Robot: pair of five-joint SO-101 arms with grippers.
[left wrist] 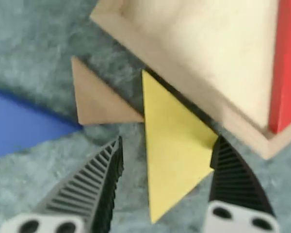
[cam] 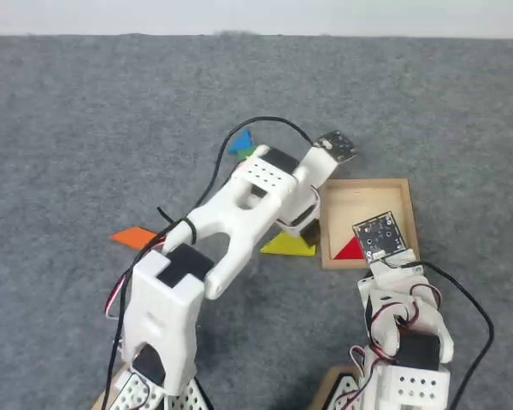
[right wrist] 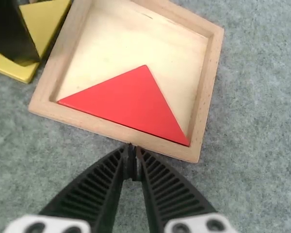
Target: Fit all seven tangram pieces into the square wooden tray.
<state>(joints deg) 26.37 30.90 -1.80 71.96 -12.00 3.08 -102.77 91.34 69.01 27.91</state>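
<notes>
Left claw [left wrist: 167,145] gapes astride the yellow triangle [left wrist: 172,116], which nearly touches the tray [left wrist: 223,48] wall; squeezing may jam it or shove the tray. Right claw [right wrist: 131,155] is pinched closed, empty.

Left arm [cam: 239,209] and right arm [cam: 402,295]: white shells housing black motors [cam: 184,260], trailing black and red cables [cam: 218,171]. Left tool [left wrist: 168,141], right tool [right wrist: 132,148]: wearing black ribbed fingers [right wrist: 106,189], white screw-holed bases.

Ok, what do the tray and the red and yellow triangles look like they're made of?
Tray: pale bare wood, going by its faint grain and matte surface. Red triangle: probably painted wood; flat, matte, even colour hides any grain. Yellow triangle: likely the same, a thick slab with a matte yellow coat.
</notes>
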